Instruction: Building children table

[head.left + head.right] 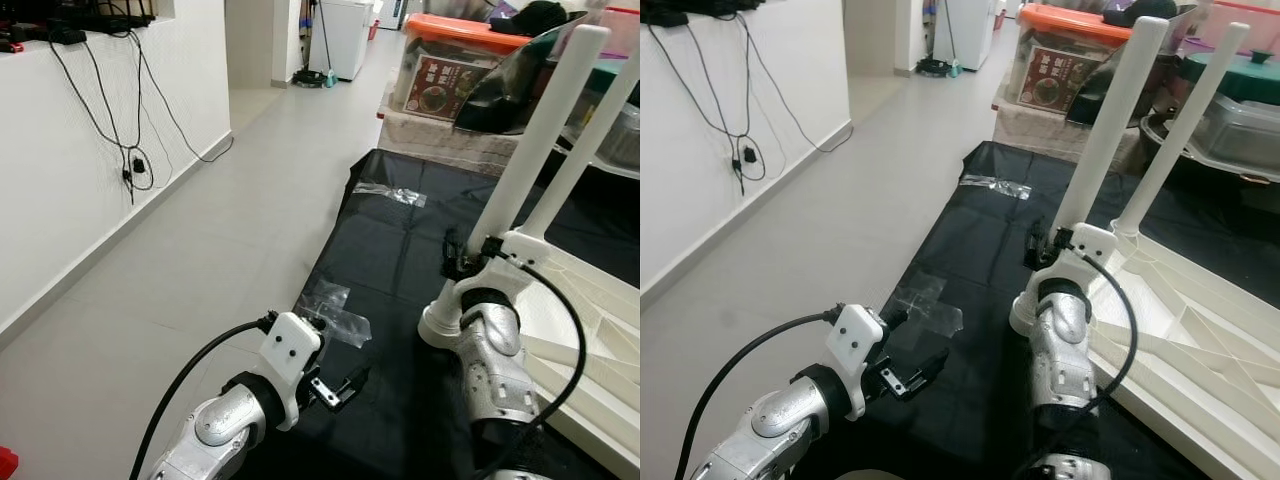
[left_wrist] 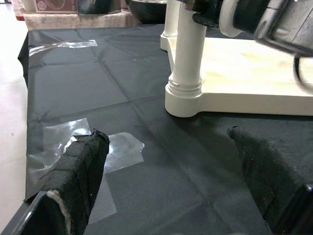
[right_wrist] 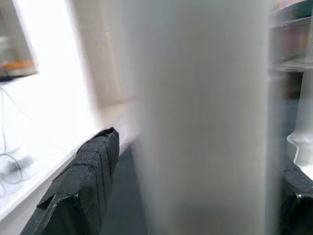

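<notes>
White plastic made up the small table (image 1: 590,320), which lay upside down at the right side of the frame on a black sheet (image 1: 390,250) spread over a table top. Two white legs stood up from it. The near leg (image 1: 535,130) rose from the corner at the lower middle up to the upper right of the frame, and the second leg (image 1: 590,150) stood just behind it, further to the right.

The right gripper (image 1: 468,256) was at the lower part of the near leg, and its black fingers (image 3: 85,183) stood on both sides of the leg. The leg passed between them in the right wrist view. If the fingers really pressed the leg or were only close around it, I cannot tell.

The left gripper (image 1: 340,385) hung at the lower middle of the frame, above the black sheet and apart from the table. Its fingers (image 2: 78,171) were spread and held nothing. Pieces of clear tape (image 1: 335,310) lay on the sheet just beyond it, and one more piece (image 1: 390,192) lay further up the sheet.

At the upper right of the frame stood a box with an orange lid (image 1: 460,55). Black cables (image 1: 120,110) hung on the white wall at the upper left.
</notes>
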`<state>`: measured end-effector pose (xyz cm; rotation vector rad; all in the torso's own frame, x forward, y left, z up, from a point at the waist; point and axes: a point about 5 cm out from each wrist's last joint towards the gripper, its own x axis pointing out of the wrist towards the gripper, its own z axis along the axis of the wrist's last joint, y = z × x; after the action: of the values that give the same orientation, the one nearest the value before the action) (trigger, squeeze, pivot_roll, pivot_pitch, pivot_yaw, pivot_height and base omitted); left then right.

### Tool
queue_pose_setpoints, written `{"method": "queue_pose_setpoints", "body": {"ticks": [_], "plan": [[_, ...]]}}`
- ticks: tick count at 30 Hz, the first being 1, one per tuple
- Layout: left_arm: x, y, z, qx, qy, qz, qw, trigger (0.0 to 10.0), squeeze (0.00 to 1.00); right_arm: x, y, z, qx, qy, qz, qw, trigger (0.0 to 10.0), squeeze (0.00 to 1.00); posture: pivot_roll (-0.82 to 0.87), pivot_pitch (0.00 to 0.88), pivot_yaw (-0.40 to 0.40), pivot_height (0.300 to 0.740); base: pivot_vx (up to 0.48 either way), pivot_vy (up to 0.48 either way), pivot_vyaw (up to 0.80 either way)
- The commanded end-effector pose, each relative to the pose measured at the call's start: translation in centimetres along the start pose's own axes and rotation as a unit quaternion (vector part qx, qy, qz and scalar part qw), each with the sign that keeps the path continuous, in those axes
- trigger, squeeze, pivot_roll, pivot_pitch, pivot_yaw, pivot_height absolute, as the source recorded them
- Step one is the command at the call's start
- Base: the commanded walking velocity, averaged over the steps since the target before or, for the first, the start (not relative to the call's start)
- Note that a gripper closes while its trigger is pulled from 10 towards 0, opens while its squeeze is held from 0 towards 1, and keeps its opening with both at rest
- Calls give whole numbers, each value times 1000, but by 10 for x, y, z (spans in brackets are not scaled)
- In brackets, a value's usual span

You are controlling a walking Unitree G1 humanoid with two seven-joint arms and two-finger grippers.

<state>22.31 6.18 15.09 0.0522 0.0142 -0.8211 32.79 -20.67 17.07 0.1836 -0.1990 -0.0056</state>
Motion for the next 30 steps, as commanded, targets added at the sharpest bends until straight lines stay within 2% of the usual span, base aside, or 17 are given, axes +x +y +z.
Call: {"method": "queue_pose_setpoints", "body": {"ticks": [1,4,5,7,9,11,12,14,16,17,18,20,21,24,26,29,30], "plan": [[1,-2,0,0,-1,-1,1000,10000,0,-2,-1,2,26,25,101,994,10000,0,204,0,-104,740,0,0,0],[1,-2,0,0,-1,-2,1000,10000,0,-3,-3,6,36,42,170,984,10000,0,198,0,-99,740,0,0,0],[2,-2,0,1,-1,-2,1000,10000,0,-4,4,13,32,78,309,947,10000,0,203,0,-101,740,0,0,0],[2,-2,0,1,-1,-2,1000,10000,0,-4,4,13,32,78,309,947,10000,0,203,0,-101,740,0,0,0],[3,-2,0,1,-2,-3,1000,10000,0,-9,11,13,14,114,419,901,10000,0,209,0,-106,740,0,0,0],[3,-2,0,1,-2,-3,1000,10000,0,-9,11,13,14,114,419,901,10000,0,209,0,-106,740,0,0,0],[3,-2,0,2,-2,-4,1000,10000,0,-10,14,12,10,133,464,876,10000,0,215,0,-110,740,0,0,0],[3,-2,0,2,-2,-4,1000,10000,0,-10,14,12,10,133,464,876,10000,0,215,0,-110,740,0,0,0],[3,-1,0,3,-1,-5,1000,10000,0,-8,22,9,2,157,522,838,10000,0,220,0,-111,740,0,0,0],[3,-1,0,3,-1,-5,1000,10000,0,-8,22,9,2,157,522,838,10000,0,220,0,-111,740,0,0,0],[3,-1,0,4,-1,-5,1000,10000,0,-7,24,9,2,163,538,827,5922,0,220,0,-111,740,0,0,0],[3,-1,0,4,-1,-5,1000,10000,0,-7,24,9,2,163,538,827,5922,0,220,0,-111,740,0,0,0],[3,-1,0,4,-1,-5,1000,10000,0,-7,27,8,-5,164,546,822,0,0,221,0,-109,740,0,0,0],[2,-1,0,4,0,-5,1000,10000,0,-6,26,6,-20,152,520,841,0,0,218,0,-104,740,0,0,0],[2,-1,-1,4,0,-5,1000,10000,0,3,19,4,-35,125,433,892,0,0,218,0,-104,740,0,0,0],[2,-1,-1,4,0,-6,1000,10000,0,5,17,4,-37,119,410,903,0,0,218,0,-104,740,0,0,0],[2,-1,-1,4,0,-6,1000,10000,0,12,11,2,-32,108,321,940,0,0,212,0,-104,740,0,0,0]]}}
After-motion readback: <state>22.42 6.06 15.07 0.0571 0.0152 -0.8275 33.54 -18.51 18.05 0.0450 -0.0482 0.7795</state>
